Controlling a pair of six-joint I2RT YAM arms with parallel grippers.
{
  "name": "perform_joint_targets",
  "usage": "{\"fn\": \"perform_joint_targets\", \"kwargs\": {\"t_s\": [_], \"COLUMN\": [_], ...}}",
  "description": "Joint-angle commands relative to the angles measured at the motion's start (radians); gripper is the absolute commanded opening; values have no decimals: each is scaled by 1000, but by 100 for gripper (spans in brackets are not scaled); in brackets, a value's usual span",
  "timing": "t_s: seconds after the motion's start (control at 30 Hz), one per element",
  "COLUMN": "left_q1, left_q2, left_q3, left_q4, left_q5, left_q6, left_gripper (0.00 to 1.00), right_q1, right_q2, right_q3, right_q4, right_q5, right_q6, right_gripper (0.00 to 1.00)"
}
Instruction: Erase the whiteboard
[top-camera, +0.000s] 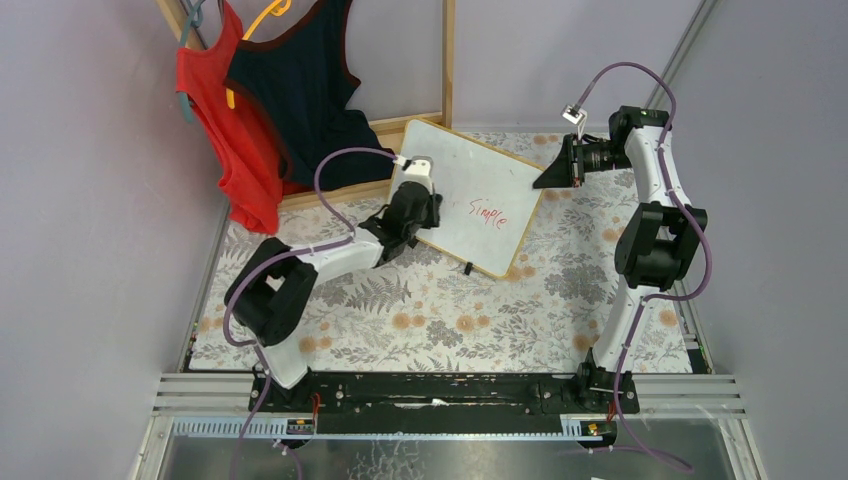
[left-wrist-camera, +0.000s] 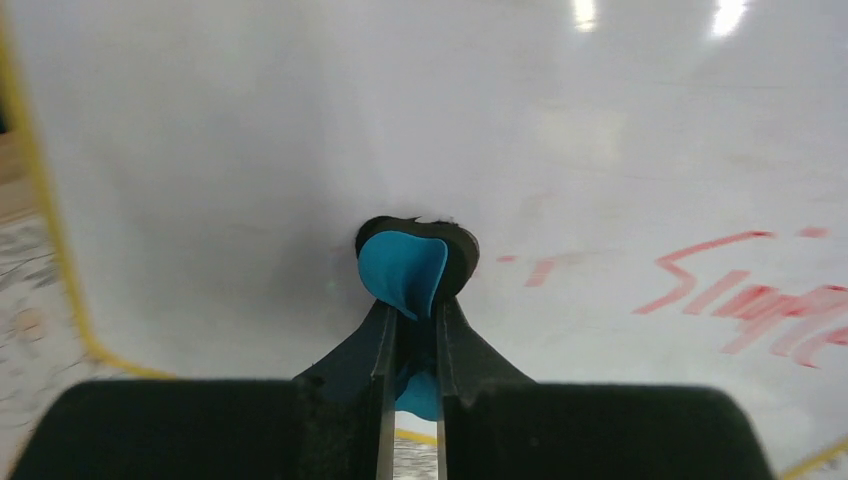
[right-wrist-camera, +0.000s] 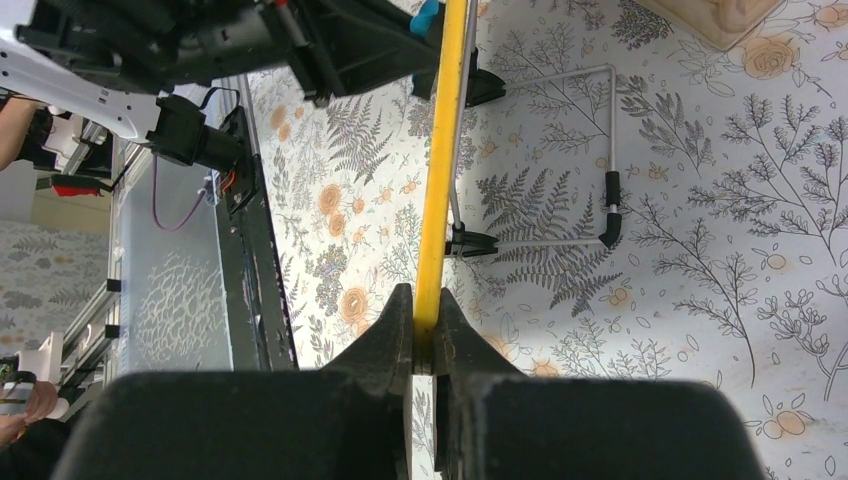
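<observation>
The whiteboard (top-camera: 470, 175), white with a light wooden frame, stands tilted at the back middle of the table. It bears the red word "Simple" (top-camera: 490, 212). My left gripper (top-camera: 425, 205) is shut on a blue eraser (left-wrist-camera: 403, 268), whose dark pad is pressed on the board's face left of the writing (left-wrist-camera: 750, 300). Faint red smears (left-wrist-camera: 540, 268) lie just right of the eraser. My right gripper (top-camera: 541, 181) is shut on the board's right frame edge (right-wrist-camera: 440, 170), which the right wrist view shows pinched between its fingers (right-wrist-camera: 425, 320).
A wooden clothes rack (top-camera: 447, 60) stands behind the board with a red top (top-camera: 225, 120) and a black top (top-camera: 300, 90) on hangers. The board's wire stand with black feet (right-wrist-camera: 610, 205) rests on the floral cloth (top-camera: 450, 310). Walls close both sides.
</observation>
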Motion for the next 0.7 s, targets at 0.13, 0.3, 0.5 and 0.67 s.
{"fn": "perform_joint_targets", "kwargs": {"t_s": [0.13, 0.3, 0.5, 0.67], "left_q1": [94, 91, 12, -58], "left_q2": [-12, 24, 59, 67], "left_q3": [-44, 1, 37, 47], "left_q4": [-21, -27, -20, -5], "left_q5": [-35, 15, 12, 17], "left_q6": [59, 48, 32, 0], "left_gripper": [0, 0, 0, 0], "right_q1": [33, 33, 33, 36], "right_q2": [18, 15, 12, 13], "right_q3": [16, 16, 19, 17], "right_q4": [-76, -75, -76, -75], "right_q5": [19, 21, 22, 24], "right_q6": [-62, -64, -59, -59], "right_gripper": [0, 0, 0, 0]}}
